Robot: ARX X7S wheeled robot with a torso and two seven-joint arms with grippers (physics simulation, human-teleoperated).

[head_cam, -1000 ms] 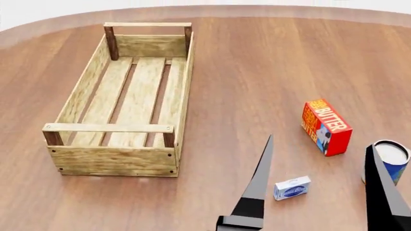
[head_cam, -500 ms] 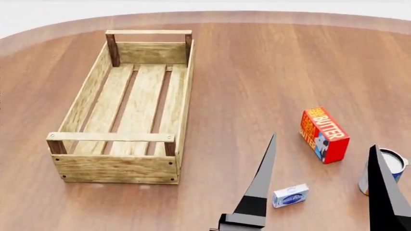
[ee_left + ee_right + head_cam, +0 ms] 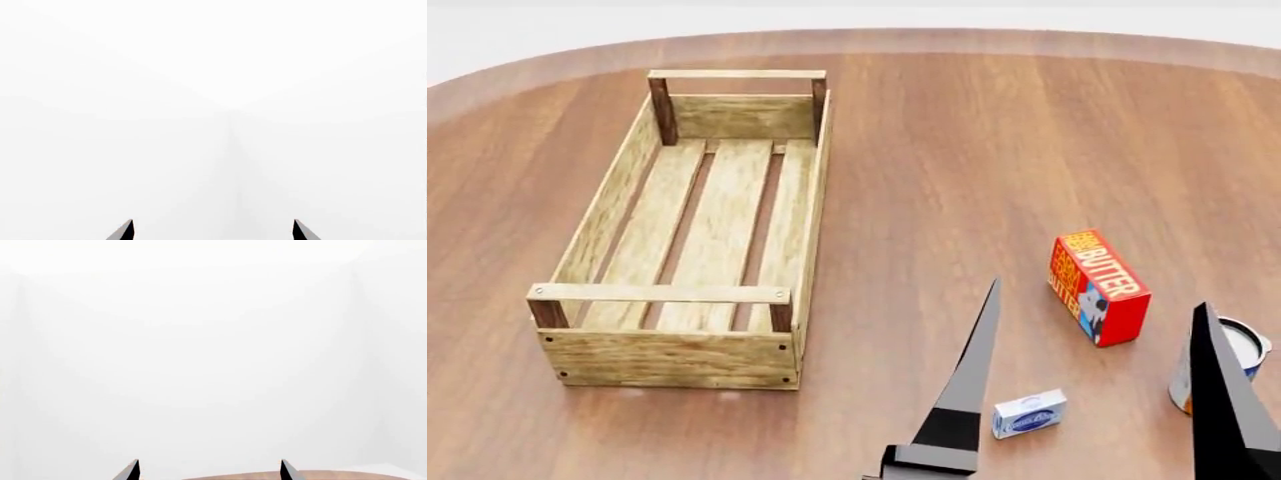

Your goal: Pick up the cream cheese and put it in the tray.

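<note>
The cream cheese (image 3: 1029, 414), a small white and pale-blue box, lies flat on the table near the front edge of the head view. It sits between two long dark fingers (image 3: 968, 385) that rise from the bottom of that view, and touches neither. These fingers belong to my right gripper (image 3: 210, 462), which is open and empty. The tray (image 3: 674, 355), a long slatted wooden crate, stands empty to the left of the box. My left gripper (image 3: 213, 222) is open, sees only white, and is out of the head view.
A red-orange BUTTER box (image 3: 1098, 287) stands just beyond the cream cheese. A blue-and-orange can (image 3: 1228, 360) is partly hidden behind the right-hand finger. The brown wooden table (image 3: 961, 150) curves away at the back, and its edge (image 3: 287, 475) shows low in the right wrist view.
The whole scene has slid lower in the head view, so the tray, butter and cream cheese sit nearer the bottom. The fingers keep their place in the frame.
</note>
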